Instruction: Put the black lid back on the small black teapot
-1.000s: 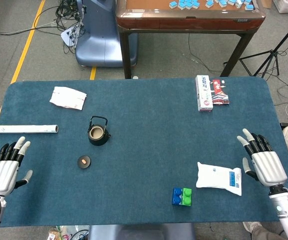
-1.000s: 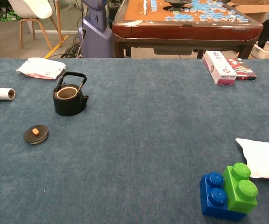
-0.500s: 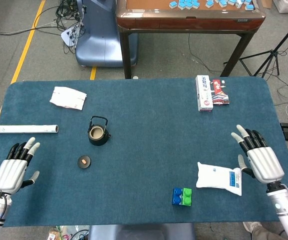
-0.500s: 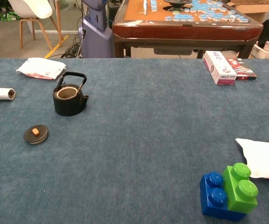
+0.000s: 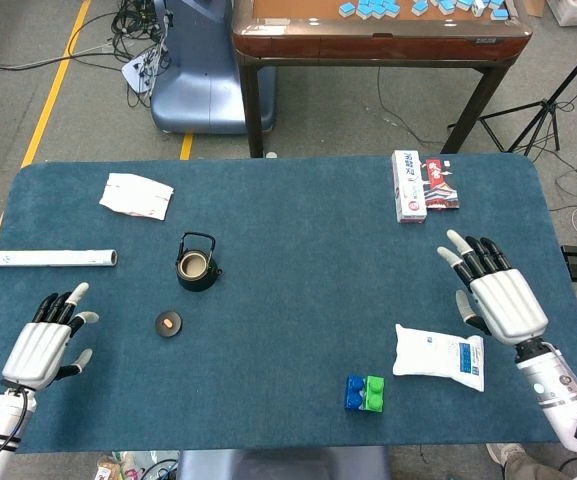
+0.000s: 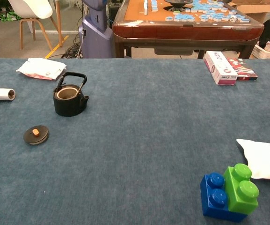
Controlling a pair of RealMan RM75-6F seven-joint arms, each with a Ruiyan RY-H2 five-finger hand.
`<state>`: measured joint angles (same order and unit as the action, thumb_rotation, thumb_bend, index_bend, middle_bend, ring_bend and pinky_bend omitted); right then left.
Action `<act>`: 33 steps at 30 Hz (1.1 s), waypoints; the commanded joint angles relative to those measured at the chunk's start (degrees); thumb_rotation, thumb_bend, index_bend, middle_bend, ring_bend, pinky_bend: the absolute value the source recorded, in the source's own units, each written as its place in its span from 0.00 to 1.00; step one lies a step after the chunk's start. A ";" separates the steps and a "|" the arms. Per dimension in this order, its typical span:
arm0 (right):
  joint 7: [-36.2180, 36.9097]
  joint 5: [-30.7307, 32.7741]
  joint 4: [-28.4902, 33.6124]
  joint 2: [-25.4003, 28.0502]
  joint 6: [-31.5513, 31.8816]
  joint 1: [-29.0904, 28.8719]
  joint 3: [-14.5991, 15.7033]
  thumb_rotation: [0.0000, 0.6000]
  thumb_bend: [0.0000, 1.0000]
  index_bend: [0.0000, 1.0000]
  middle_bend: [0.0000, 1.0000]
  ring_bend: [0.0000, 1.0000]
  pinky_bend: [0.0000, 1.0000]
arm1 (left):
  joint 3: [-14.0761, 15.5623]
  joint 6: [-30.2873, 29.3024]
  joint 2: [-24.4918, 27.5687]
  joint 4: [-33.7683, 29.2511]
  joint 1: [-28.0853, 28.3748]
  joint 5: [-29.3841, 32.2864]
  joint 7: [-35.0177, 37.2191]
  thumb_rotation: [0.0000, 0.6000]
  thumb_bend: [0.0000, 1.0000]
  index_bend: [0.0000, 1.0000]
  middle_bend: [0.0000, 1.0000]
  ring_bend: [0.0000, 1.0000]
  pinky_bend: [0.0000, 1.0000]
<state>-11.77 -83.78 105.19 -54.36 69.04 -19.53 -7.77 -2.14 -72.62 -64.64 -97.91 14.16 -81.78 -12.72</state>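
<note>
The left hand [image 5: 43, 343] hovers over the near-left corner of the blue surface [image 5: 298, 290], fingers spread wide and holding nothing. Beyond it lies a white tube [image 5: 50, 258]. To its right, a little ahead, sits the black lid [image 5: 168, 323] (orange knob up), apart from the small black teapot [image 5: 197, 264], which stands uncovered just beyond the lid, handle upright. Farther right are the blue and green blocks [image 5: 365, 393], then a white packet [image 5: 439, 356]. The right hand [image 5: 500, 300] hangs just right of that packet, fingers likewise spread, empty.
</note>
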 commanded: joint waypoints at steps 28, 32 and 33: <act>-1.51 7.76 1.39 1.57 -8.96 -9.83 -4.55 1.00 0.62 0.10 0.00 0.00 0.00 | -1.49 4.20 -9.69 1.60 6.45 10.23 -20.37 1.00 0.31 0.25 0.00 0.00 0.00; -1.65 8.20 0.94 1.43 -9.86 -10.78 -4.59 1.00 0.62 0.10 0.00 0.00 0.00 | -1.53 6.10 -10.98 1.40 7.71 11.41 -20.91 1.00 0.31 0.25 0.00 0.00 0.00; -1.64 8.19 0.82 1.37 -9.97 -11.01 -4.59 1.00 0.62 0.10 0.00 0.00 0.00 | -1.62 6.86 -11.22 1.38 8.15 11.89 -20.76 1.00 0.31 0.25 0.00 0.00 0.00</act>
<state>-13.39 -75.62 106.06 -52.95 59.13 -30.48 -12.36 -3.67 -66.68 -75.35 -96.50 21.63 -70.57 -33.58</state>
